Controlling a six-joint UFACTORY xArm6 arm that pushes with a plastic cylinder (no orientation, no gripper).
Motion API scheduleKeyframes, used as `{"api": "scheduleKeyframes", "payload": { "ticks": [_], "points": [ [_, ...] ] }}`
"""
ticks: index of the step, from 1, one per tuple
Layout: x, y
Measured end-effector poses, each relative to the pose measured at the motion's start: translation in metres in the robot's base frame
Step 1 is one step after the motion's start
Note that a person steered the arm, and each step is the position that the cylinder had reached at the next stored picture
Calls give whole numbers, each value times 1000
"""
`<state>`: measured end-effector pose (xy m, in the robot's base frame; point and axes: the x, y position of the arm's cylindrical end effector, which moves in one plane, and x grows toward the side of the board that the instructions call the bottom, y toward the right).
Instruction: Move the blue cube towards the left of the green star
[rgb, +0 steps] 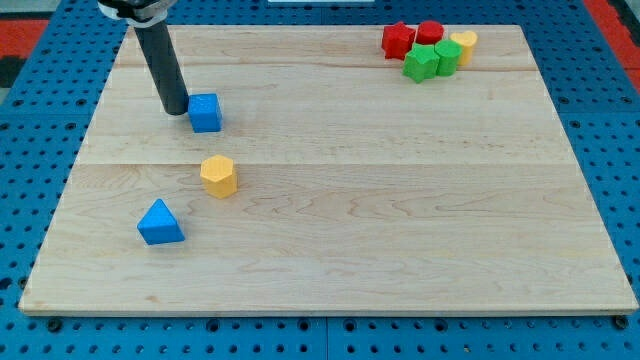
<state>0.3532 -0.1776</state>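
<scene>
- The dark rod is seen standing on the wooden table (330, 200), its lower end, my tip (175, 110), planted in the upper-left part of the table; no claw is carried, so nothing is open, shut or held.
- The blue cube (205, 112) is found just beside my tip, on its right in the view, so close that contact cannot be ruled in or out.
- A yellow block (218, 175), six-sided in look, is placed below my tip and a little to its right, apart from the cube.
- A blue triangular block (160, 223) is seen farther down towards the view's bottom, almost straight below my tip.
- The green star (421, 63) is set far off to my tip's right, near the table's top edge, well apart from the blue cube.
- A cluster is formed around the star: a second green block (447, 55) touching its right, a red block (398, 40) at its upper left, a red cylinder-like block (430, 32) above, and a yellow block (463, 44) at the far right.
</scene>
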Motion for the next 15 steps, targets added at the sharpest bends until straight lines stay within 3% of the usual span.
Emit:
{"api": "scheduleKeyframes", "payload": {
  "ticks": [3,6,8,11,13,15],
  "points": [
    [44,31],
    [4,87],
    [-13,64],
    [-52,190],
    [-56,125],
    [-95,170]
  ]
}}
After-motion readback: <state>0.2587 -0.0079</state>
